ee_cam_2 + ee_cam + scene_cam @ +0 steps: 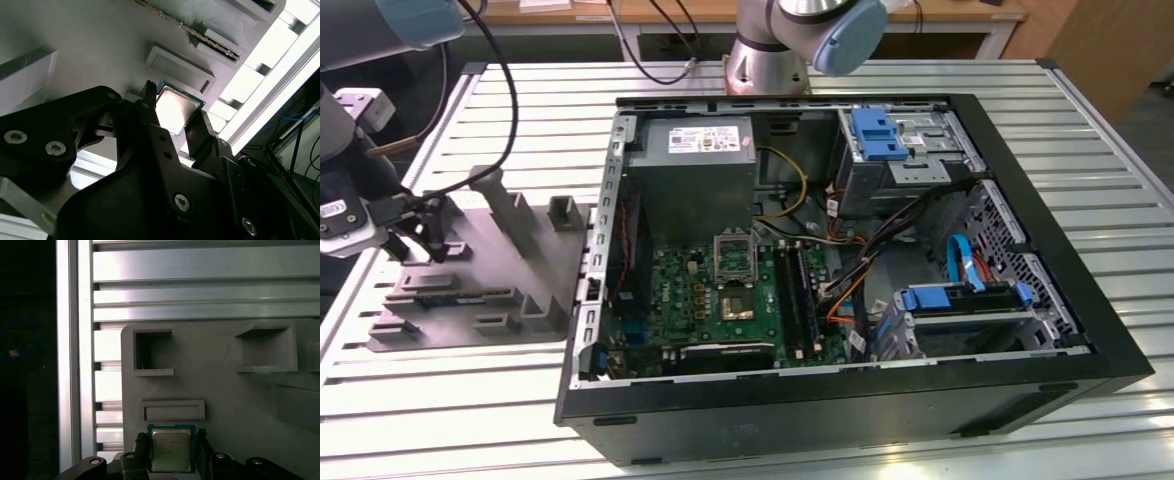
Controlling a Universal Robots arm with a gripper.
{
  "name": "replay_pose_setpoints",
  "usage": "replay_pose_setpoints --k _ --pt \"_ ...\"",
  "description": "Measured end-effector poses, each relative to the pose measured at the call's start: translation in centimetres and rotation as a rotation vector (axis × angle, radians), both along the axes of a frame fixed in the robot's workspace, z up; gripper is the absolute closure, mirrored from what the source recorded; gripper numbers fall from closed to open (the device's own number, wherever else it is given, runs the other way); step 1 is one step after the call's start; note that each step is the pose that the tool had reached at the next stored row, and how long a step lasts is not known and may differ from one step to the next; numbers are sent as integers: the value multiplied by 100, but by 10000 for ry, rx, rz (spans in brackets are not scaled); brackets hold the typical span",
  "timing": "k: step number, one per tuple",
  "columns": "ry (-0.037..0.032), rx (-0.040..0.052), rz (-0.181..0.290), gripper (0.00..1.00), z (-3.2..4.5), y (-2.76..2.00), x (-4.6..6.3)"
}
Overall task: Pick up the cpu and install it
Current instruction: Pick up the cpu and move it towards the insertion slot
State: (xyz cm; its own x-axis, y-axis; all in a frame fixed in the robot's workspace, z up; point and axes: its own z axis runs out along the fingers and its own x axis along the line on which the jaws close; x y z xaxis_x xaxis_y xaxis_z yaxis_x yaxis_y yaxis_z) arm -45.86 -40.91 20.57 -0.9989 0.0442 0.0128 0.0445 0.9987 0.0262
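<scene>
the black two-fingered gripper [174,107] is clamping its fingers [197,132] on the small square silvery cpu [171,449] over the grey moulded tray [225,390], near the tray's edge.

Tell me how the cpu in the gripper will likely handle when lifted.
The cpu looks like a thin rigid plate, so probably stiff and light. Its shiny metal top suggests slick surfaces; the gripper holds only its narrow edges, so it could slip or twist. Flat, it should not roll.

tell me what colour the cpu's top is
The cpu has a silvery-grey top with a thin greenish rim; clearest in the first wrist view.
</scene>
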Motion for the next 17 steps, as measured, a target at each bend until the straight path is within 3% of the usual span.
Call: replay_pose_setpoints --k 17 --pt "-1 0 0 53 36 0 0"
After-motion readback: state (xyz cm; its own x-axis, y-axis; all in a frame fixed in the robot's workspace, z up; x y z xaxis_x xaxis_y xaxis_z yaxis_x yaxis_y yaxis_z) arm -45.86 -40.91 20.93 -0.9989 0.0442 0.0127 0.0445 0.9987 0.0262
